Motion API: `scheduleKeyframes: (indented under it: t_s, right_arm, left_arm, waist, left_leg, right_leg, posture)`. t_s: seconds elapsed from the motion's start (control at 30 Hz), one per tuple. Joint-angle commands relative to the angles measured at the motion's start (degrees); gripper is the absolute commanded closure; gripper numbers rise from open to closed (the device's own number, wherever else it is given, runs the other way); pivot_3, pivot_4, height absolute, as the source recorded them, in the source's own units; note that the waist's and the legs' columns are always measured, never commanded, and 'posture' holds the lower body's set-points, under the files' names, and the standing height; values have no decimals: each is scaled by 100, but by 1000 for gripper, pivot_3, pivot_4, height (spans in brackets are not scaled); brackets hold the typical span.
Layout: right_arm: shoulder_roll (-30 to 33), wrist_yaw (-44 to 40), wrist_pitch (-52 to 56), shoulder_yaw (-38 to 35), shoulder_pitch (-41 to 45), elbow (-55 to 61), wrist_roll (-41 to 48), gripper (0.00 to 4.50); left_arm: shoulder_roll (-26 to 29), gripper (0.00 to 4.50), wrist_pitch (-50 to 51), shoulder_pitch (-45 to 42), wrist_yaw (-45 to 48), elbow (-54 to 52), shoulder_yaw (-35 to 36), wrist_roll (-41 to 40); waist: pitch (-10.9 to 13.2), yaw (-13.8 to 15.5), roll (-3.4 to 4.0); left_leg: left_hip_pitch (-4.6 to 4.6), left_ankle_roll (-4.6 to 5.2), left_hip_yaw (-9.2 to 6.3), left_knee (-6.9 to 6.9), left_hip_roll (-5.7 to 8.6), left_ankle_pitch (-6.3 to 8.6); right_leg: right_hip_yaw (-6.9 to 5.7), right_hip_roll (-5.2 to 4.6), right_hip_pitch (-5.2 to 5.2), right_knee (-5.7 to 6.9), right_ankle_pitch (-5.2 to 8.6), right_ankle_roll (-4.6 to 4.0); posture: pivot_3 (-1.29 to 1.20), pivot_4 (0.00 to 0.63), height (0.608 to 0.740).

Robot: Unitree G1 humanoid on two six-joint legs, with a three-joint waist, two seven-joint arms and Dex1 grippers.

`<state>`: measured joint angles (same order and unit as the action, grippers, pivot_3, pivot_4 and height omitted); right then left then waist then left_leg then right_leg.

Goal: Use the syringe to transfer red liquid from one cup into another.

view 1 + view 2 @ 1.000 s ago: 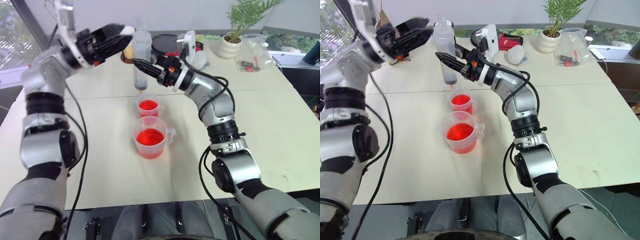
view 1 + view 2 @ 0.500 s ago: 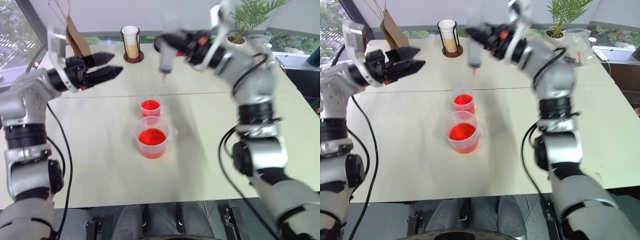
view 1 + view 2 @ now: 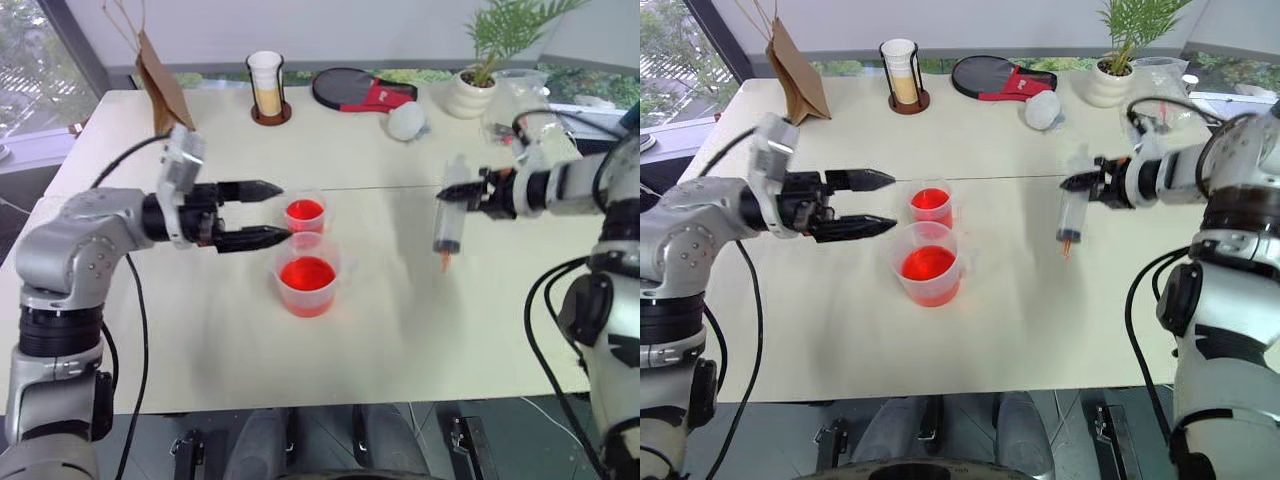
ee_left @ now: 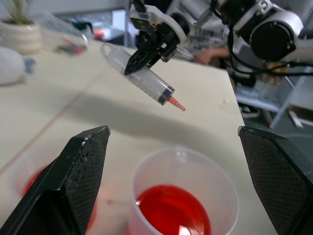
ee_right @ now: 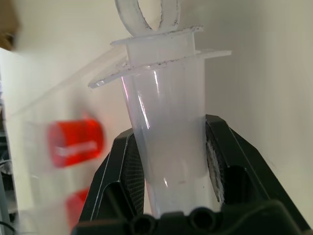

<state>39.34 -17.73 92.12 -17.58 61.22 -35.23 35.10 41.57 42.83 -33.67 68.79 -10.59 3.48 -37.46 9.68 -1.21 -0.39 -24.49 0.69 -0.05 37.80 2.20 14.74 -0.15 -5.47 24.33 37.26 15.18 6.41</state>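
Note:
The smaller handled cup [image 3: 304, 212] and the wider handled cup [image 3: 307, 275] stand mid-table, one behind the other, each holding red liquid [image 3: 305, 274]. My left gripper [image 3: 262, 213] hovers just left of them, pointing right. It is open, and its fingers [image 4: 73, 186] hold nothing. To the right of the cups, my right gripper [image 3: 470, 192] is shut on the barrel of the clear syringe [image 3: 447, 224]. The syringe hangs tilted with its orange tip down over bare table, and its plunger is pushed in. In the right wrist view both pads [image 5: 128, 164] clamp the syringe [image 5: 166, 117].
At the back stand a tall cream-filled glass [image 3: 265, 85] on a coaster, a brown paper bag [image 3: 160, 70], a black-and-red paddle case [image 3: 360, 90], a white lump [image 3: 405, 120], a potted plant [image 3: 470, 90] and a plastic bag [image 3: 520, 105]. A seam runs across the table [image 3: 380, 330].
The right arm swung the syringe from above the smaller cup out to the right and lower, and its wrist rolled. The left gripper dropped towards the cups, still open.

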Motion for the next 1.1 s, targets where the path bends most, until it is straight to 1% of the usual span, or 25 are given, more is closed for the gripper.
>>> scheduleKeyframes:
  t_s: [0.03,0.13,0.3,0.33,0.37,0.4,0.43,0.47,0.5,0.53,0.63,0.73,0.8,0.83,0.9,0.93,0.97,1.0,1.03,1.1]
  right_arm:
    - [-205,738,38,-347,-200,392,334,3123]
    - [-353,1225,38,-477,-364,475,505,3123]
    - [-527,1712,38,-624,-479,716,397,3123]
    - [-555,1784,38,-633,-498,780,369,2328]
    - [-577,1833,38,-635,-520,817,397,2069]
    - [-588,1868,38,-620,-541,835,468,1683]
    - [-595,1918,38,-599,-573,885,512,1184]
    - [-600,1959,38,-595,-590,903,558,563]
    - [-604,1985,38,-604,-602,926,603,141]
    - [-592,1984,38,-586,-615,986,600,60]
    - [-411,1641,38,-423,-653,1314,457,60]
    - [35,789,-117,-364,-533,1453,637,60]
    - [559,-233,-394,-220,-698,1808,930,60]
    - [742,-618,-613,-216,-798,1915,993,60]
    - [940,-1398,-941,-654,-997,2062,1360,60]
    - [1101,-1926,-1266,-768,-1334,2323,1462,60]
    - [1326,-2521,-1793,-766,-1928,2665,1367,60]
    - [1487,-2925,-2201,-720,-2379,2911,1261,60]
    - [1595,-3189,-2570,-705,-2821,3046,1119,60]
    - [1578,-3698,-4080,-846,-4202,3217,438,60]
  left_arm:
    - [77,168,-252,47,66,-95,-102,106]
    - [62,168,-237,11,59,-85,-120,25]
    - [-123,168,-265,-182,-149,93,-110,12]
    - [-158,109,-272,-203,-178,125,-112,7]
    - [-184,109,-263,-210,-190,135,-108,-14]
    - [-209,109,-259,-214,-207,139,-98,-32]
    - [-231,109,-233,-224,-231,131,-74,-66]
    - [-244,109,-214,-238,-246,129,-54,-92]
    - [-254,109,-204,-250,-261,128,-33,-116]
    - [-265,109,-201,-276,-294,152,-14,-130]
    - [-280,109,-434,-359,-444,351,-66,107]
    - [-310,109,-462,-451,-594,625,120,62]
    - [-283,109,-387,-448,-667,782,360,-110]
    - [-269,109,-364,-431,-686,843,444,-164]
    - [-247,109,-355,-345,-716,940,525,-158]
    - [-244,109,-373,-279,-756,976,527,-103]
    - [-256,109,-387,-181,-813,981,544,-65]
    - [-264,109,-398,-110,-849,977,559,-45]
    - [-250,109,-382,-12,-870,950,581,-47]
    - [-87,109,-320,416,-884,860,630,10]
  waist:
    - [0,13,0]
    - [0,33,0]
    - [0,65,-1]
    - [0,57,-1]
    - [0,44,0]
    - [0,38,-1]
    - [0,35,0]
    - [0,33,-1]
    - [0,33,0]
    - [0,31,0]
    - [0,31,0]
    - [0,53,0]
    - [3,61,0]
    - [2,59,0]
    - [2,50,-1]
    - [2,48,-1]
    - [-1,65,-6]
    - [-2,66,-8]
    - [-2,72,-8]
    - [-3,64,-10]
  left_leg:
    - [0,1,1,1,-1,0]
    - [-5,3,1,11,-1,0]
    - [-5,16,0,22,1,7]
    - [-5,16,0,23,1,6]
    - [-4,17,0,23,1,7]
    - [-4,19,1,23,1,8]
    - [-4,20,1,23,-1,8]
    - [-3,20,1,23,-3,8]
    - [-3,20,0,23,-5,8]
    - [-3,20,1,23,-5,8]
    - [-3,20,1,23,-5,8]
    - [-3,21,1,23,-5,8]
    - [-4,24,0,24,-4,10]
    - [-5,27,0,24,-3,12]
    - [-4,29,-1,24,-5,13]
    - [-2,30,-1,24,-7,14]
    - [2,30,-1,24,-7,14]
    - [4,30,-7,24,-11,14]
    - [12,33,-17,27,-12,16]
    - [18,35,-18,29,-11,17]
  right_leg:
    - [0,2,1,0,0,0]
    - [-1,3,0,1,0,1]
    - [-4,16,-12,0,0,1]
    - [-5,19,-14,0,-1,1]
    - [-6,20,-14,-1,-1,2]
    - [-6,21,-14,-2,-1,2]
    - [-6,25,-14,-2,-1,2]
    - [-6,28,-14,-2,-1,2]
    - [-6,29,-14,-2,-1,2]
    - [-5,30,-14,-2,-1,2]
    - [-5,31,-14,-2,-1,2]
    - [-4,33,-14,-3,-1,2]
    - [-4,33,-17,-5,0,2]
    - [-4,33,-17,-6,0,3]
    - [-5,35,-17,-6,0,4]
    - [-5,37,-22,-9,0,4]
    - [-5,38,-25,-9,0,4]
    - [-6,41,-31,-13,0,4]
    - [-7,44,-46,-16,1,5]
    - [-6,42,-59,-19,1,6]
  posture:
    - [0,150,740]
    - [0,150,740]
    - [0,150,740]
    - [0,150,740]
    - [0,150,740]
    - [0,150,740]
    - [0,150,740]
    - [0,150,740]
    - [0,150,740]
    - [0,150,740]
    - [0,150,740]
    - [0,150,740]
    - [0,150,740]
    - [0,150,740]
    - [0,150,740]
    - [0,150,740]
    - [0,150,740]
    - [0,150,740]
    - [0,150,740]
    - [0,150,740]
